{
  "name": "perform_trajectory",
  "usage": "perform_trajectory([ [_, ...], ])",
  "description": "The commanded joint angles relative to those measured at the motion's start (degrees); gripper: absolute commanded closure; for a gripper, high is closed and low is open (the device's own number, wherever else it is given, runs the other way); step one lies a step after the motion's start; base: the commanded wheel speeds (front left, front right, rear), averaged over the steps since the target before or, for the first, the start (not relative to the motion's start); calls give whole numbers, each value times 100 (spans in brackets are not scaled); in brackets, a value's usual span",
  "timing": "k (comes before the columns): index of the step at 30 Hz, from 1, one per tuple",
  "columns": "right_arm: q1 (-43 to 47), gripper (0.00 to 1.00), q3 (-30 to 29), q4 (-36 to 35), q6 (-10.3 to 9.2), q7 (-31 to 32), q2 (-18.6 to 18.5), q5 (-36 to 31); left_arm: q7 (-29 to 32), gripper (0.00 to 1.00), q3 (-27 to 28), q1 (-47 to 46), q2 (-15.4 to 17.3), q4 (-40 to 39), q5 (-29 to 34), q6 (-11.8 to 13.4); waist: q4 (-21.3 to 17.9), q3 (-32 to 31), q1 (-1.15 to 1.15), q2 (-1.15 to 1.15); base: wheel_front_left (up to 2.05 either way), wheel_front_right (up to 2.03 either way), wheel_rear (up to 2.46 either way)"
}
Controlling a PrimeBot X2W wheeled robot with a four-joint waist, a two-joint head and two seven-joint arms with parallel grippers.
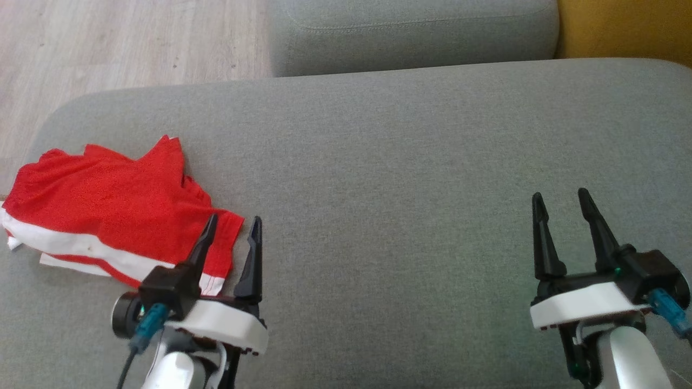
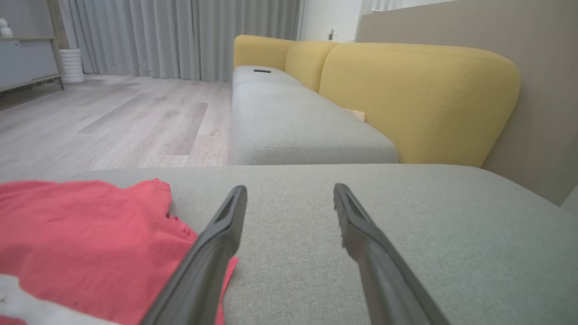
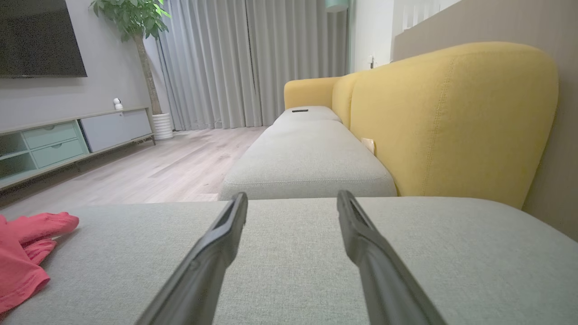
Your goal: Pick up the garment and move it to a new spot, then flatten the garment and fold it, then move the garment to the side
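Head view: the red garment (image 1: 102, 210), with its white band, lies rumpled at the left edge of the grey sofa seat (image 1: 405, 178), toward the far left corner. The left gripper (image 1: 234, 219) sits right at the cloth's right-hand corner, its fingers spread and holding nothing. One finger crosses the hem and the other lies over bare seat; whether either touches the cloth, I cannot tell. The right gripper (image 1: 559, 193) is well apart from it, near the seat's right edge, also spread with nothing between its fingers. Past the far edge are a second grey cushion (image 1: 411, 32), wooden floor (image 1: 108, 43) and a yellow backrest (image 1: 621, 27).

Left wrist view: the two dark fingers stand wide apart with only seat fabric between them. The garment lies beside and under the finger on this view's left, reaching to the bottom left corner. Grey curtains (image 2: 180, 36) hang at the far end of the room.

Right wrist view: the fingers are again spread, over bare seat. A bunched edge of the garment shows at the seat's far left. Across the floor stand a low cabinet (image 3: 67, 135), a television (image 3: 40, 36) and a potted plant (image 3: 131, 18).
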Motion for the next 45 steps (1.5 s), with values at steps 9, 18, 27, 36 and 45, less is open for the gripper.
perform_trajectory([
  [9, -336, 0, 262, -362, -5, -234, -49, -434, -208, 0, -52, -378, 93, -542, 294, 264, -12, -3, 0, 0, 0, 0, 0],
  [18, -244, 0, 223, -247, -5, -386, -52, 117, -358, 0, 771, -35, -459, -666, 229, -614, 13, -18, 0, 0, 0, 0, 0],
  [27, -207, 0, 295, 204, -5, -507, -54, 805, -479, 0, 1027, 100, -600, 12, 200, -1233, 27, -66, 0, 0, 0, 0, 0],
  [36, -253, 0, 369, 388, -5, -507, -54, 980, -479, 0, 1068, 48, -603, 51, 105, -1198, 14, -84, 0, 0, 0, 0, 0],
  [45, -255, 0, 471, 489, -5, -507, -54, 981, -479, 0, 1066, 61, -603, 97, 24, -1161, 103, -101, 0, 0, 0, 0, 0],
])
